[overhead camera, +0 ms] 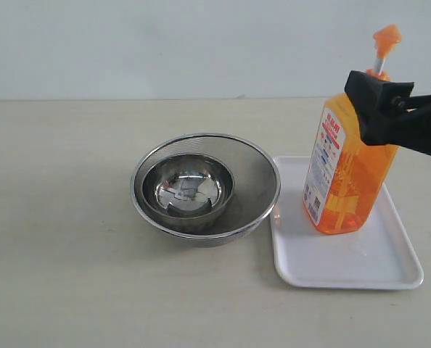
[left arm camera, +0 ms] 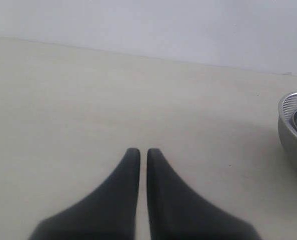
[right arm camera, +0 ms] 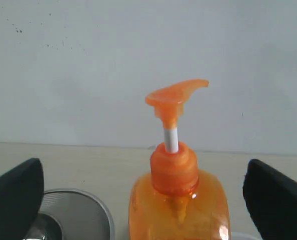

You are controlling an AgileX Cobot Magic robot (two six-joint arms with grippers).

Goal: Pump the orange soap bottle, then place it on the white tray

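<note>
My right claw [right arm camera: 143,167] straddles the bottle [overhead camera: 342,174] on the tray [overhead camera: 360,268], wide open, holding nothing; I should withdraw straight, without nudging it.

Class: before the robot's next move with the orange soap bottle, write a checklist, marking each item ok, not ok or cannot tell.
1. Tall translucent orange soap bottle upright on the flat white plastic tray: ok.
2. Right gripper open, fingers clear of bottle both sides: ok.
3. Orange pump head raised, white stem showing: ok.
4. Left gripper shut, away over bare table: ok.
5. Nested round steel bowls apart from bottle: ok.
6. Soap already pumped: cannot tell.
</note>
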